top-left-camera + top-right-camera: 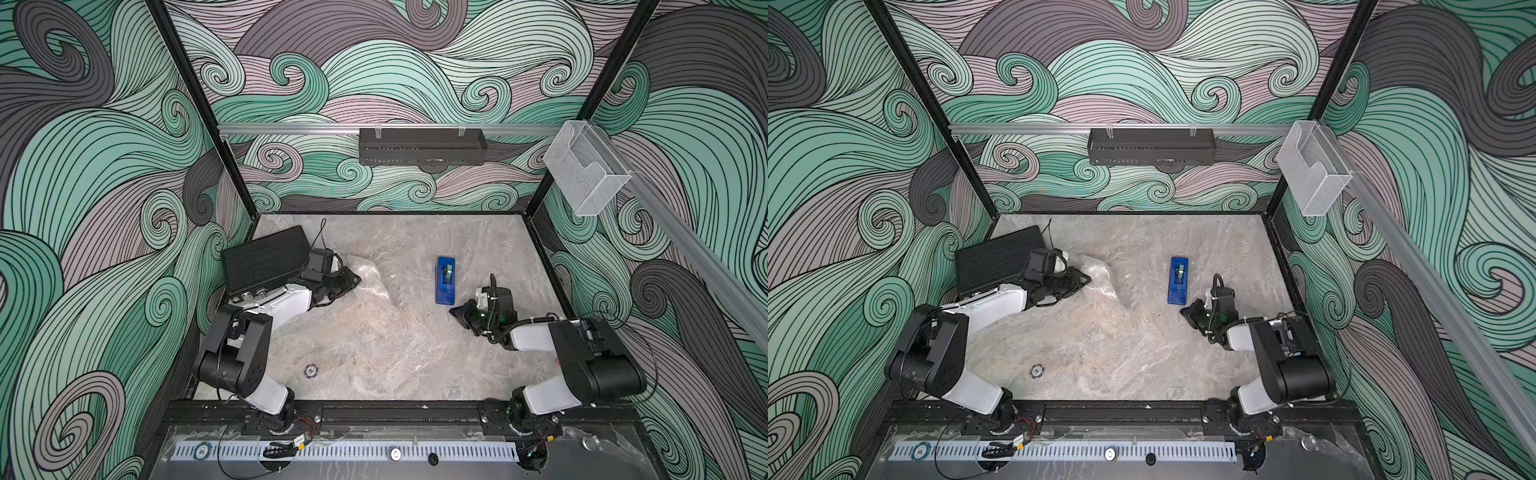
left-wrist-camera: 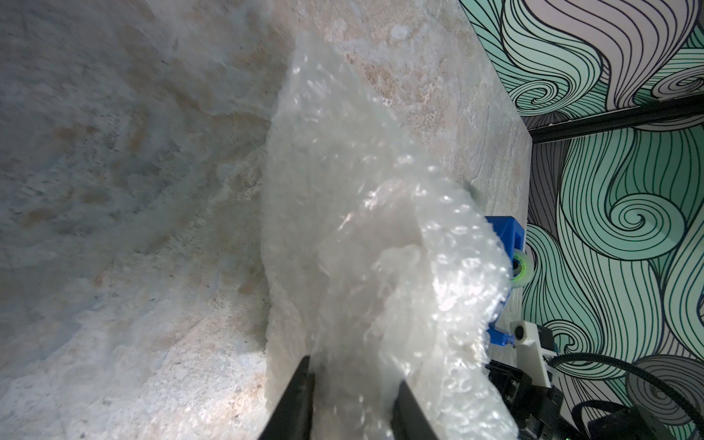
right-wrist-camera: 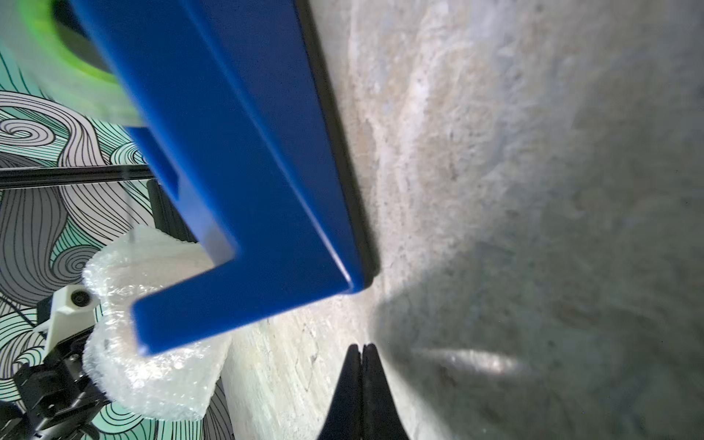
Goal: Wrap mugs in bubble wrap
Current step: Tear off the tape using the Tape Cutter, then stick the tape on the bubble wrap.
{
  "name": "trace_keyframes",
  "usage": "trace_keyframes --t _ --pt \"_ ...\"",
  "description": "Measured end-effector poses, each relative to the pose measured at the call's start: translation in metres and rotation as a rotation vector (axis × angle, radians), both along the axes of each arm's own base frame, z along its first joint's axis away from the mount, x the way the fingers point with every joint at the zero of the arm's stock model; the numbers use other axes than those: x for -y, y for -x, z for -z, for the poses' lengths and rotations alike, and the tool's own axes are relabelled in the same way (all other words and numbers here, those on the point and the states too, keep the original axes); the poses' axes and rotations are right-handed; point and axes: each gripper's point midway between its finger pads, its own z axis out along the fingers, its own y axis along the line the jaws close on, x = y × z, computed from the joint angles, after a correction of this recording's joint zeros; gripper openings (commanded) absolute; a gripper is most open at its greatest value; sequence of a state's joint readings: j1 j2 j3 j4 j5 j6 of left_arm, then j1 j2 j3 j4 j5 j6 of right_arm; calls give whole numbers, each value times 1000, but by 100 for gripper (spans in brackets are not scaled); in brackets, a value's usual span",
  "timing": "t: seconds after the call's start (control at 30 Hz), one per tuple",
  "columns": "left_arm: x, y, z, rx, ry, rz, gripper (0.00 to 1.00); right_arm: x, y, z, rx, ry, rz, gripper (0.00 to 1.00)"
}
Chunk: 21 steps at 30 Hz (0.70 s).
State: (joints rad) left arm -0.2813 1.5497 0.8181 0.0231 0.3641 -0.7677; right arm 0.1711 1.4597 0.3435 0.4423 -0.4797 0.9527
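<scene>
While reaching over table (image 1: 374, 353) left of centre, grips whitish bubble wrap (image 1: 374, 276) bundle with left gripper (image 1: 355, 280), near black ribbed box (image 1: 266, 259). Cannot make out mug within. Rightward: blue tape dispenser (image 1: 445, 280); right gripper (image 1: 455, 312) pinched shut, empty, near its nearer end.

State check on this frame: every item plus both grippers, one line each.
bubble wrap: bunched into a bundle, pinched by the left gripper
left gripper: closed on the bubble wrap
right gripper: shut, empty, close to the tape dispenser
tape dispenser: resting on the table, tape roll loaded, not gripped
mug: not visible; cannot tell if it is inside the bubble wrap
poker chip: flat on the table
</scene>
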Motion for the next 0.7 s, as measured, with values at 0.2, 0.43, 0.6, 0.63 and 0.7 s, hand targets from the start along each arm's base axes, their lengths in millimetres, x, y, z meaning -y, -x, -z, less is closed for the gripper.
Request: trace_keyframes --t 0.2,0.43,0.6,0.63,0.7 --pt "1 -1 0 -2 2 3 29 -9 -1 -55 115 -44 -35 0" --pt "1 -1 0 -2 4 5 29 -32 5 -100 161 -113 -96 0" --pt "2 -1 0 -2 5 6 29 -61 -2 -133 192 -164 -152 0" --pt "2 -1 0 -2 6 7 29 -69 -5 -141 201 -172 -167 0" --pt "2 -1 0 -4 7 8 29 -84 -12 -157 221 -192 -196 0"
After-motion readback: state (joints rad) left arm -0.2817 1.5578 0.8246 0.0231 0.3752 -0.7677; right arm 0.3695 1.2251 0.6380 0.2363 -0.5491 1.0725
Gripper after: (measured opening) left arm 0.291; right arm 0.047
